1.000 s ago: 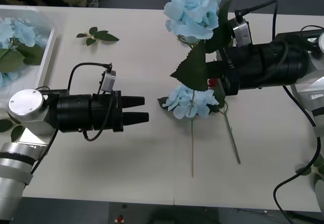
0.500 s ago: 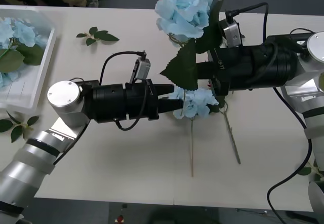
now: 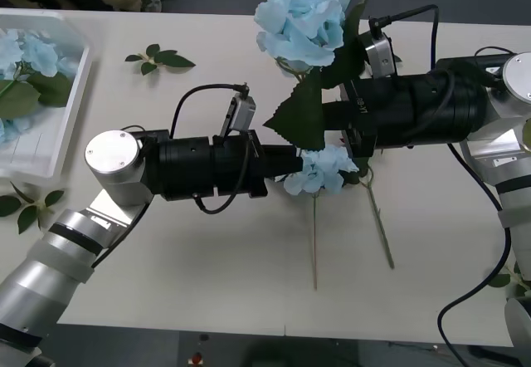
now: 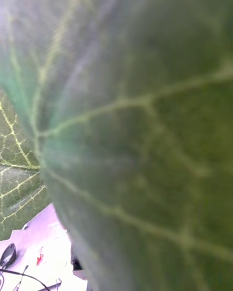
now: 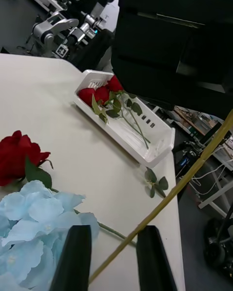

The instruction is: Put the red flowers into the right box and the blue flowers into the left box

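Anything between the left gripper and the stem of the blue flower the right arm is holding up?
Nothing visible. The stem of the blue flower, held up by the right gripper, passes between the fingers of the open left gripper.

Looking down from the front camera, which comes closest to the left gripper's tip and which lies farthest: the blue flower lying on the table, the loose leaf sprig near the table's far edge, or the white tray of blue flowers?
From the left gripper:
1. Blue flower on the table, right at its tip.
2. Leaf sprig, toward the far edge, on the robot's left.
3. White tray, at the table's far left.
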Controlling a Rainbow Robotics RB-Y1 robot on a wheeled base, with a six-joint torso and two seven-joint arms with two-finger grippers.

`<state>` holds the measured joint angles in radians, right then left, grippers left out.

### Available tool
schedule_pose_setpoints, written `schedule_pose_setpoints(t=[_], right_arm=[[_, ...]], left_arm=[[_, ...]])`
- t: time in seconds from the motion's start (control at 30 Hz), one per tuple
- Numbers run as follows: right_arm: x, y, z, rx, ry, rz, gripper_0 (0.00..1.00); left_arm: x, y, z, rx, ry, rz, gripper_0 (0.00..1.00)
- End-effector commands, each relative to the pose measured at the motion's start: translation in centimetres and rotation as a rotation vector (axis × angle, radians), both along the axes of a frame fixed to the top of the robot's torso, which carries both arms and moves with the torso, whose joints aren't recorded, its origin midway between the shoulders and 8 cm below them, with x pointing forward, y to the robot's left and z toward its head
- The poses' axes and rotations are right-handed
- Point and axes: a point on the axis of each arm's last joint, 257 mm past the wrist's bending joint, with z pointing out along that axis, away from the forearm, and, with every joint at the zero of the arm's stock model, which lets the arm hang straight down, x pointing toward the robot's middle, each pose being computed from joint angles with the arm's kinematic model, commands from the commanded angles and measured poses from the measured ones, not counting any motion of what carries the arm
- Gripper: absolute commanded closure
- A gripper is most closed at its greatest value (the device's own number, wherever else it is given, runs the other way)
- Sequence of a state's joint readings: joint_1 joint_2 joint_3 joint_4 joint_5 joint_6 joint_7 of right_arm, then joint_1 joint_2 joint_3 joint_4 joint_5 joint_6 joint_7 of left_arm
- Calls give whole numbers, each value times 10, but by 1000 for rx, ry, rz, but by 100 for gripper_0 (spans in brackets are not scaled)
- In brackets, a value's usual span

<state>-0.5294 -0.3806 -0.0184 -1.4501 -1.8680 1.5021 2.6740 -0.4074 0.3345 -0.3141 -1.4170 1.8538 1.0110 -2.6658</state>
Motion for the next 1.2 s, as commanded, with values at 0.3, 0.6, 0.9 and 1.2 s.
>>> schedule_pose_setpoints(t=[0.3,0.6,0.9,1.2], right_arm=[[-1,6,23,5,-97,16,100],[-2,6,29,10,-109,26,0],[-2,6,32,16,-112,27,0],[1,-13,24,-45,-119,16,0]], left_arm=[[12,-18,22,-20,-80,28,100],[13,-19,23,-19,-83,29,100],[17,-14,23,-14,-85,44,100],[26,51,21,31,-54,58,100]])
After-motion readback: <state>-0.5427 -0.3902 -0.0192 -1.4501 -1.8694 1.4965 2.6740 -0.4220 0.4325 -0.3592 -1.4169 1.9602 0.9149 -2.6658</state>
